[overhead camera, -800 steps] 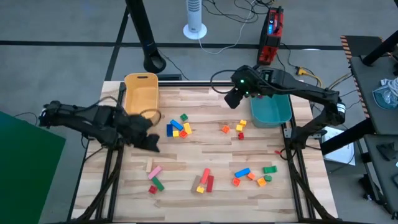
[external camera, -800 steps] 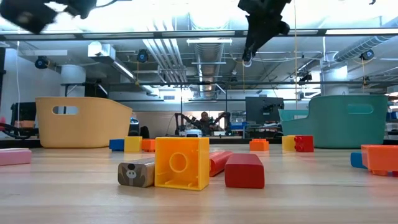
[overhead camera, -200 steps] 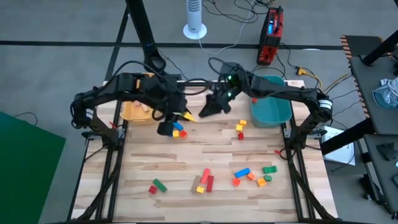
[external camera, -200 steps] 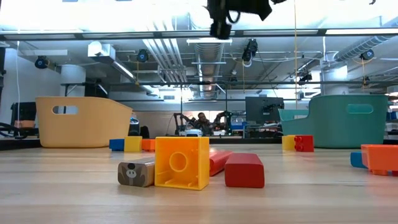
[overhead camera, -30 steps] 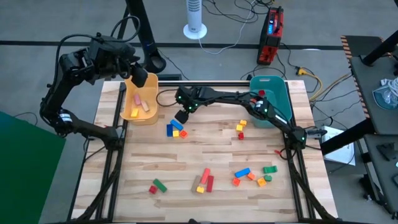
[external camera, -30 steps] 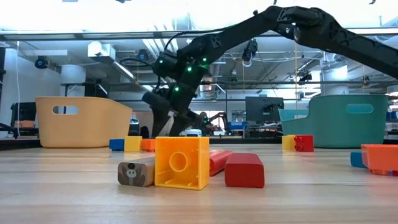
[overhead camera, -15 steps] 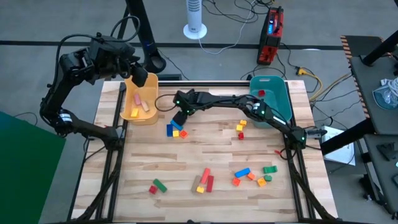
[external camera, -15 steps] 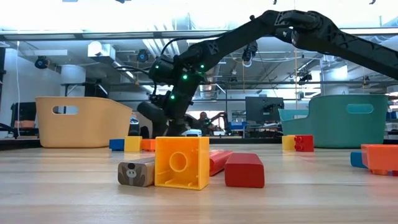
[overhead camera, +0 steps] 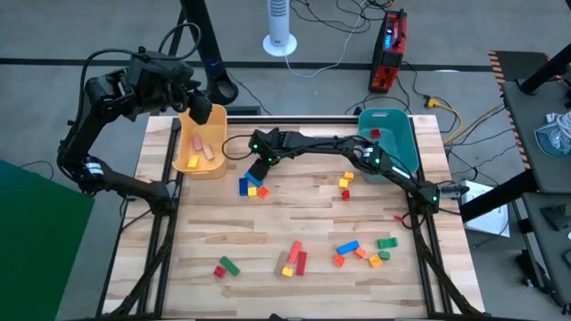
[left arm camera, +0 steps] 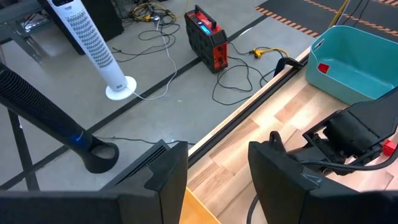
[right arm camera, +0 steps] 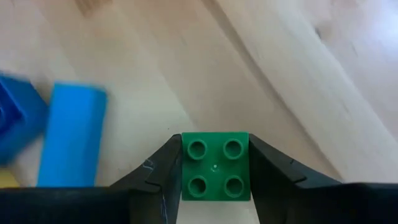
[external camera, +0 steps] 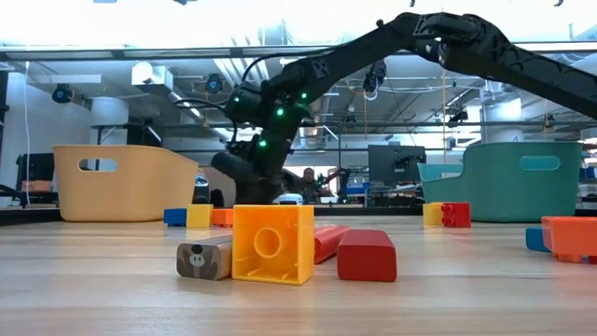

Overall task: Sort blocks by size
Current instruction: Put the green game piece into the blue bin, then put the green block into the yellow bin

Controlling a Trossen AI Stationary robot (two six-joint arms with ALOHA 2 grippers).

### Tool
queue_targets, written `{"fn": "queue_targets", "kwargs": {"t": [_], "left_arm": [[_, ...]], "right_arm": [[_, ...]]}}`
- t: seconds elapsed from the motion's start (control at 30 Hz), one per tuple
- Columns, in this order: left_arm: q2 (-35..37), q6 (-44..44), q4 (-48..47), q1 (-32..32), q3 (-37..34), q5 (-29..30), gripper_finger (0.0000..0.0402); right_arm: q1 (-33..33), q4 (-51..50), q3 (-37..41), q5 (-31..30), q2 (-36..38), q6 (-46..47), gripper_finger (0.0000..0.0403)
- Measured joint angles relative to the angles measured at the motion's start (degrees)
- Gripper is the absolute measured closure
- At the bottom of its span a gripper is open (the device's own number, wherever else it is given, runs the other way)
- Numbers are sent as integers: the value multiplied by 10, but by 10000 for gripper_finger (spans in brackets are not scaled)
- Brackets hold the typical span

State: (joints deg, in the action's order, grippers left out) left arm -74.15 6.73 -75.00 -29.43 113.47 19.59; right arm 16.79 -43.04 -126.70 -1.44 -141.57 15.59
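1. My right gripper [right arm camera: 214,177] pinches a green four-stud block [right arm camera: 214,165], low over the table [overhead camera: 294,214] beside the blue blocks [overhead camera: 247,186].
2. My left gripper [overhead camera: 202,112] hangs spread over the yellow bin [overhead camera: 185,160].

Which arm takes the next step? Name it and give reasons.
The right. Its tool already brackets the green square block beside the blue blocks, so it likely carries that to a bin. The left tool hangs open over the yellow bin.
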Motion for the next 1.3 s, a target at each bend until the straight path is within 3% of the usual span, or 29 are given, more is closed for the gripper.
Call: {"fn": "queue_targets", "kwargs": {"t": [0.27,0.47,0.6,0.8,0.97,1.1,1.3], "left_arm": [[0,0,0,0,0,0,245],[-2,6,0,0,0,0,245],[-7,15,0,0,0,-3,245],[-16,30,0,0,0,-8,245],[-26,41,0,2,0,-23,245],[-34,57,0,4,0,-27,245],[-37,102,0,25,0,-56,245]], "right_arm": [[36,-179,-14,-5,93,11,269],[71,-311,27,-112,213,-1,266],[112,-322,127,-161,328,28,269],[171,-299,373,-205,509,155,267],[188,-257,540,-209,615,265,236],[188,-238,591,-208,660,302,204],[189,-234,584,-209,687,264,166]]}}
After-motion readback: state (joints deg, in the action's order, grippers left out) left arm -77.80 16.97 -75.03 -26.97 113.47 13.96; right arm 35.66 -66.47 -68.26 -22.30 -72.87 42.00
